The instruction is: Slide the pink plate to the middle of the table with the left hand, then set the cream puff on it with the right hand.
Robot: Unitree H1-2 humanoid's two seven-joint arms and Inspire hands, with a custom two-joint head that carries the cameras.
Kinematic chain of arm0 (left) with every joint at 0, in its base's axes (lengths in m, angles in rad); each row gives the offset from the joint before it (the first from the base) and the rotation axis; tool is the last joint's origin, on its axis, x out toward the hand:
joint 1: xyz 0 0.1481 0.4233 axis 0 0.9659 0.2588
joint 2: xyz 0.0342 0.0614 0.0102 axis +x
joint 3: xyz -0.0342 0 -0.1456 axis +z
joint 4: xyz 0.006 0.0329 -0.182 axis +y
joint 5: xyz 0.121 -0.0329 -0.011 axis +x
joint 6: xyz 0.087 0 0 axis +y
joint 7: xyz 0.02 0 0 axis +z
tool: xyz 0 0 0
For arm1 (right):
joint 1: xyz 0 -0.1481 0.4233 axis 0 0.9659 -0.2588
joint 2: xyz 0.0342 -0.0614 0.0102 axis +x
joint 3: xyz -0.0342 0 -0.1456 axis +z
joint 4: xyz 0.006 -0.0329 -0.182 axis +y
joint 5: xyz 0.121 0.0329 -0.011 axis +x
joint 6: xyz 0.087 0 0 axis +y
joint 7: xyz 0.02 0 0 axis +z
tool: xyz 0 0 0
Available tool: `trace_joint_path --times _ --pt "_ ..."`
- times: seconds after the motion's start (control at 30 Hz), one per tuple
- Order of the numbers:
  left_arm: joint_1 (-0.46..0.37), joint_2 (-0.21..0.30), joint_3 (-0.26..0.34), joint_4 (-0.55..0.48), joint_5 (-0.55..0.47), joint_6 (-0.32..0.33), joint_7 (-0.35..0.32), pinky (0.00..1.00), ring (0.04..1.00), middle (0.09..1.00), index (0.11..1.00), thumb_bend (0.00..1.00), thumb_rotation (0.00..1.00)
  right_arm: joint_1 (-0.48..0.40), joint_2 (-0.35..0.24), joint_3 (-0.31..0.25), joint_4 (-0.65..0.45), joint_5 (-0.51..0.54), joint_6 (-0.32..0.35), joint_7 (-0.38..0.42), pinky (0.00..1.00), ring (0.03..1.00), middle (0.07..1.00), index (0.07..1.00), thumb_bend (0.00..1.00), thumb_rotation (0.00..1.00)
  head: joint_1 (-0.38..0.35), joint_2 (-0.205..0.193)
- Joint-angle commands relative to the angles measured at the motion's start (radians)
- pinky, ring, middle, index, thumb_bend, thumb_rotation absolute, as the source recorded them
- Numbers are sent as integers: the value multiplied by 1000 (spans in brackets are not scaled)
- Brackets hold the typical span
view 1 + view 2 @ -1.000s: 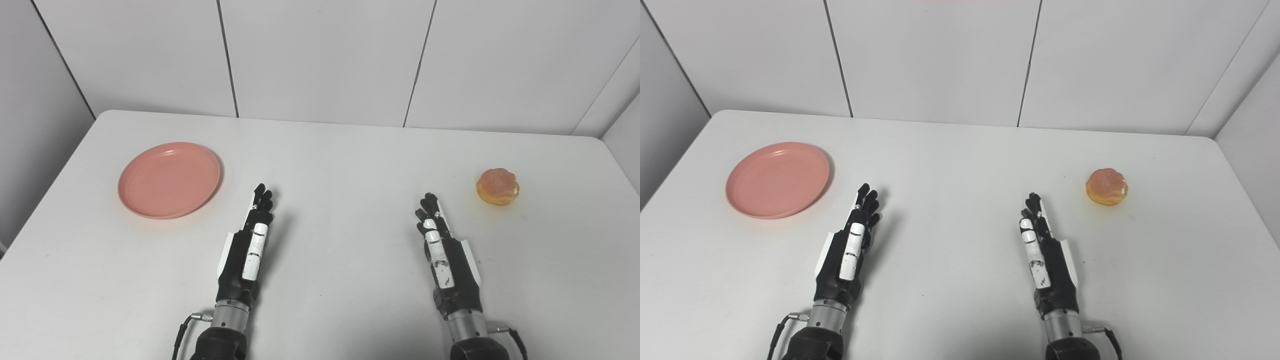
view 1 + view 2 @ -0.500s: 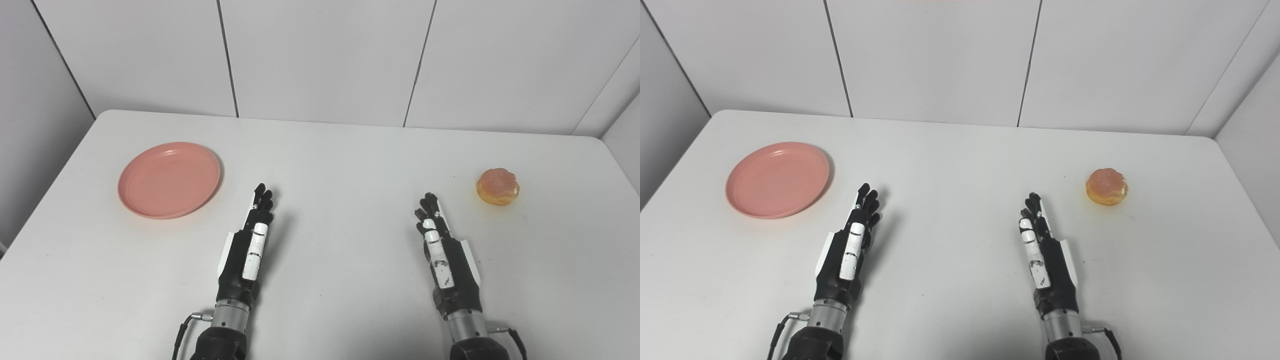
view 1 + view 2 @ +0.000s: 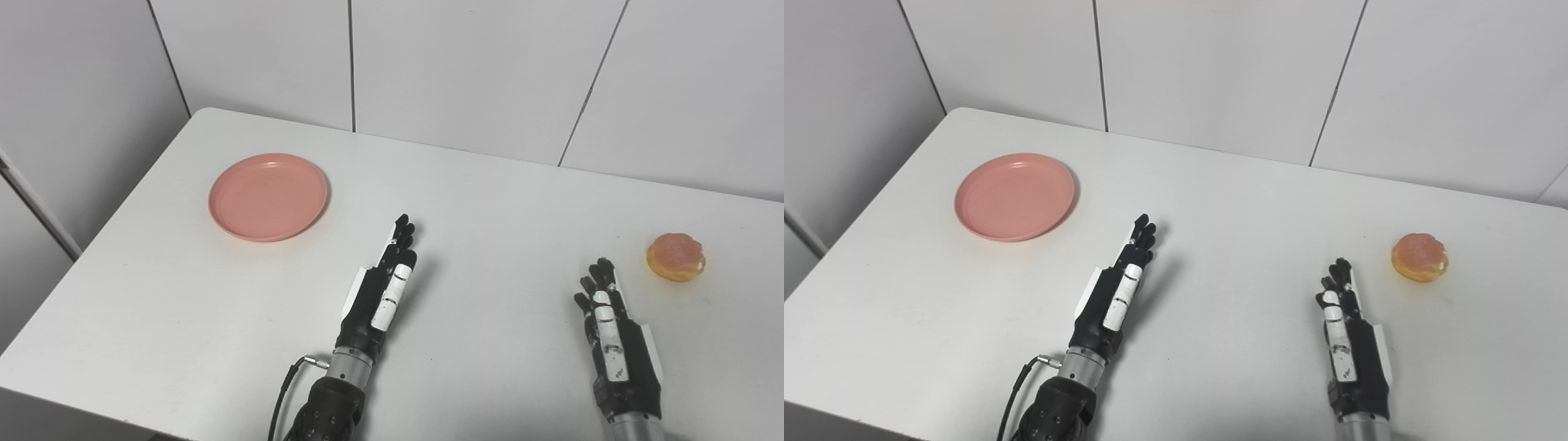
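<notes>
Left hand (image 3: pixel 380 294) flat, fingers extended, empty, pink plate (image 3: pixel 267 196) ahead-left untouched; right hand (image 3: pixel 615 343) likewise empty, cream puff (image 3: pixel 676 256) just ahead-right.

The bottom edge is cutting off both forearms below the wrists, the desk (image 3: pixel 153 318) is running out of view at its right side and near corner, and each hand's palm side is facing away, unseen.
</notes>
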Motion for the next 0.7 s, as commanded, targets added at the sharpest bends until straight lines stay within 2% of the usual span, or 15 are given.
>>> trace_joint_path --times 0.0,0.17,0.27,0.33,0.4,0.5,0.67 --pt "2 -7 7 11 -5 -7 13 1000 1000 1000 1000 555 1000 -19 -10 -7 -2 23 -62 21 1000 1000 1000 1000 496 877 5 -2" --pt "-26 -33 46 10 -1 -33 58 1000 990 984 959 535 1000 -26 -15 -13 17 57 -60 46 1000 1000 1000 1000 515 872 8 -6" --pt "-62 -32 77 29 1 -51 91 991 981 973 938 570 1000 -30 -18 -15 27 62 -67 52 1000 1000 1000 1000 516 873 9 -10" --pt "-90 -22 103 26 -45 -58 85 997 985 977 942 556 1000 -30 -20 -16 29 62 -71 56 1000 1000 1000 1000 522 876 9 -10" --pt "-113 -11 124 14 -96 -53 67 999 993 987 952 552 1000 -32 -20 -18 33 67 -75 61 1000 1000 1000 1000 519 876 10 -9" --pt "-150 15 153 -4 -114 -35 68 1000 1000 995 970 573 1000 -33 -19 -20 30 67 -72 58 1000 1000 1000 1000 514 874 12 -4" --pt "-199 49 214 -39 -161 26 81 981 954 941 923 625 1000 -36 -21 -23 38 68 -73 57 1000 1000 1000 1000 522 865 14 -1"
